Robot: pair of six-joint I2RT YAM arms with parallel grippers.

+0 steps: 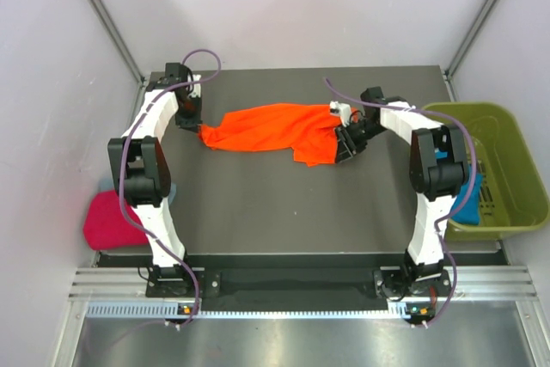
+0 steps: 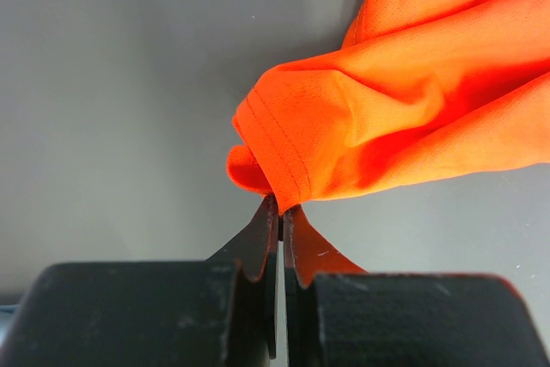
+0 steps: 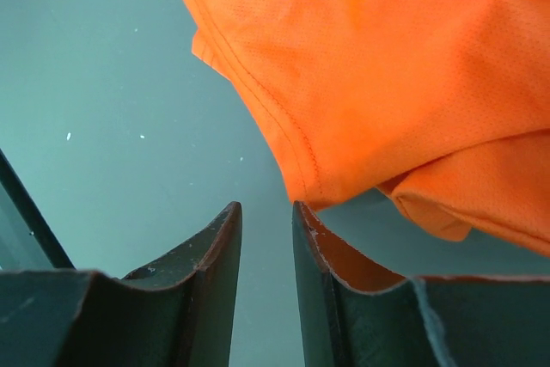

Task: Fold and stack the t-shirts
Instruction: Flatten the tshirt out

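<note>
Dark grey table [image 1: 284, 212]: it fills the middle of the top view, with both arms bolted at its near edge.
Olive-green bin [image 1: 481, 111]: it stands on the right end of the table, behind the right arm.
Orange t-shirt [image 1: 275, 129]: it lies on the far half of the table, pulled out long from left to right between the two grippers, crumpled and not folded. Its right end is wider and hangs a little toward the near side.
Magenta-pink t-shirt [image 1: 107, 221]: it lies folded on the table, at its near left corner, partly hidden by the left arm.
Teal-blue t-shirt [image 1: 468, 204]: only a small part shows, inside the bin, behind the right arm.
Left gripper [image 2: 280, 208]: the jaws are pressed together and pinch a stitched hem corner at the left end of the orange t-shirt.
Right gripper [image 3: 266, 208]: the jaws stand a little apart with a narrow gap and bare table shows between them. The hem at the right end of the orange t-shirt is just beyond the tips, and nothing is held.
</note>
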